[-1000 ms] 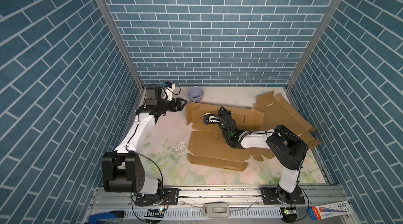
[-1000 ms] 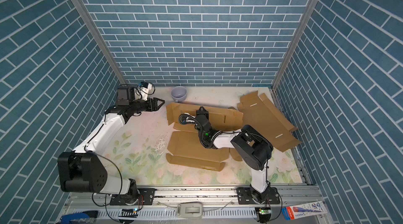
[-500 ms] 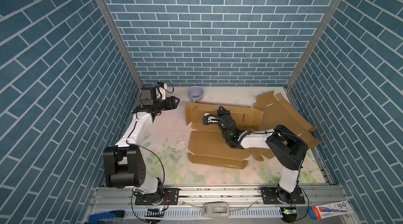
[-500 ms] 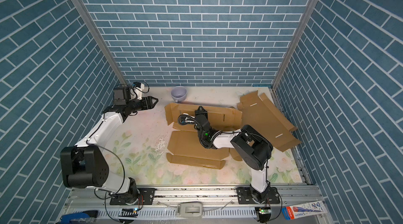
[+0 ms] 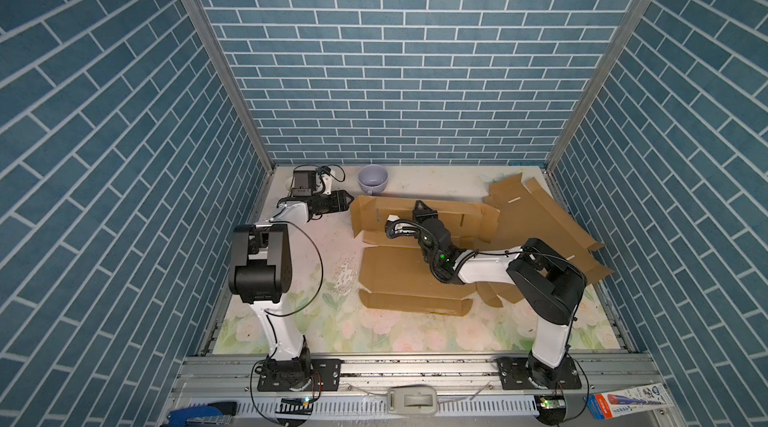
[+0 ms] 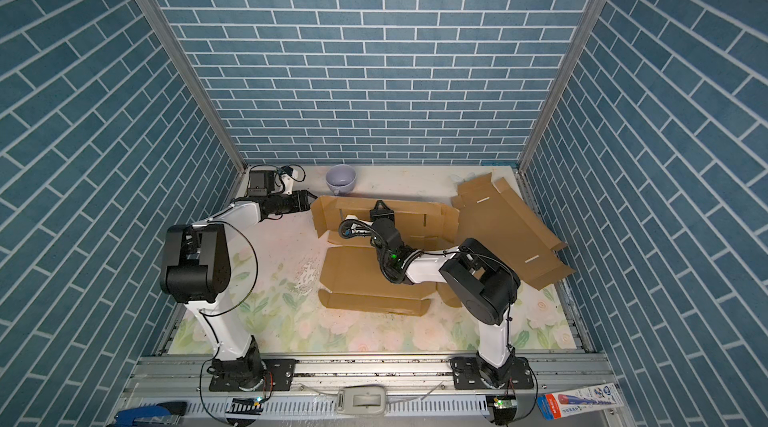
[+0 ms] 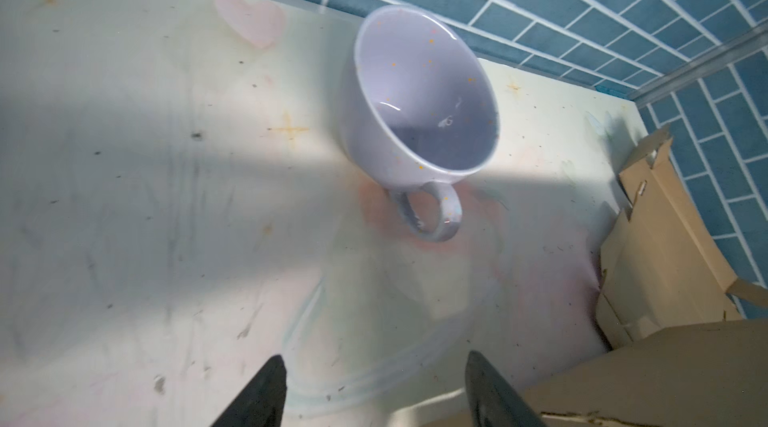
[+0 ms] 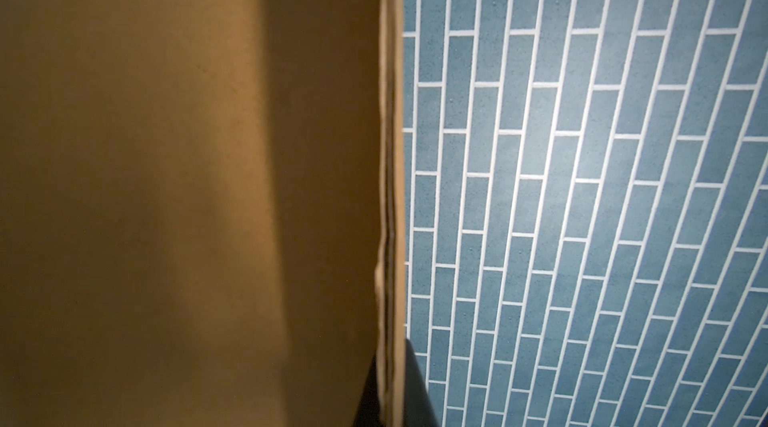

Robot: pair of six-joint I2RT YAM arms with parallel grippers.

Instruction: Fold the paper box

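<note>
The paper box (image 5: 395, 275) is a brown cardboard sheet lying partly unfolded in the middle of the table, seen in both top views (image 6: 353, 271). Its rear panel (image 5: 461, 217) stands raised. My right gripper (image 5: 422, 208) is shut on that panel's top edge. In the right wrist view the cardboard edge (image 8: 390, 155) runs between the two black fingers (image 8: 415, 387). My left gripper (image 5: 347, 200) is open and holds nothing, just beside the box's left end flap (image 5: 356, 217). In the left wrist view its fingertips (image 7: 274, 379) stand wide apart over the table, with cardboard (image 7: 623, 371) to one side.
A lilac mug (image 5: 372, 180) stands at the back of the table, close to the left gripper, and also shows in the left wrist view (image 7: 419, 113). A second flat cardboard sheet (image 5: 540, 225) lies at the back right against the wall. Tiled walls enclose three sides.
The left gripper drew back to the left, then came back to the box's left end, and its arm now stands more upright. The right gripper stays shut on the panel.
</note>
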